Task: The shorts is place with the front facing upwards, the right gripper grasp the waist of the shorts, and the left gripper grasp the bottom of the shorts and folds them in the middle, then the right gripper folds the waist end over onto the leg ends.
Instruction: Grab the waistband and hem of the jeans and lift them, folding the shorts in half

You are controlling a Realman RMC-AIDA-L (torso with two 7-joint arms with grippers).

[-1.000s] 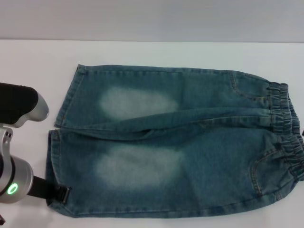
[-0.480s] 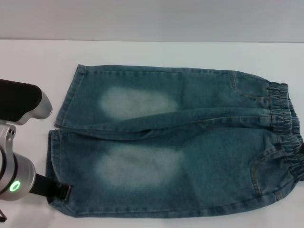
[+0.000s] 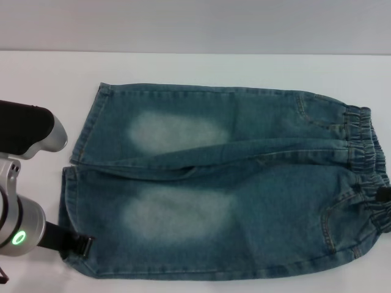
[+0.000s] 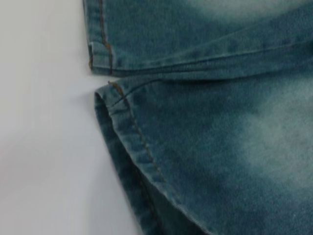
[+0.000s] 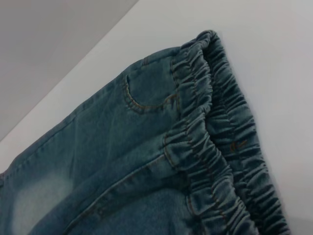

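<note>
The shorts point(image 3: 244, 183) lie flat, front up, on the white table point(image 3: 43, 79), with the waist point(image 3: 366, 152) at the right and the leg ends point(image 3: 84, 131) at the left. My left gripper point(image 3: 80, 245), on the green-lit wrist, sits at the near corner of the nearer leg hem point(image 3: 66, 201) and touches the cloth. The left wrist view shows both hems point(image 4: 132, 137) close up, with no fingers in it. Only a black tip of my right gripper point(image 3: 383, 195) shows, at the waistband by the picture's right edge. The gathered waistband point(image 5: 215, 147) and a pocket seam point(image 5: 146, 105) fill the right wrist view.
Bare white table surrounds the shorts, with a wide strip behind them up to the grey back wall point(image 3: 195, 24). The left arm's black and silver link point(image 3: 27, 131) hangs over the table left of the leg ends.
The black tip of my right gripper has come in from the right edge and nearer along the waistband. The left arm has shifted only slightly at the hem corner. The shorts lie unchanged.
</note>
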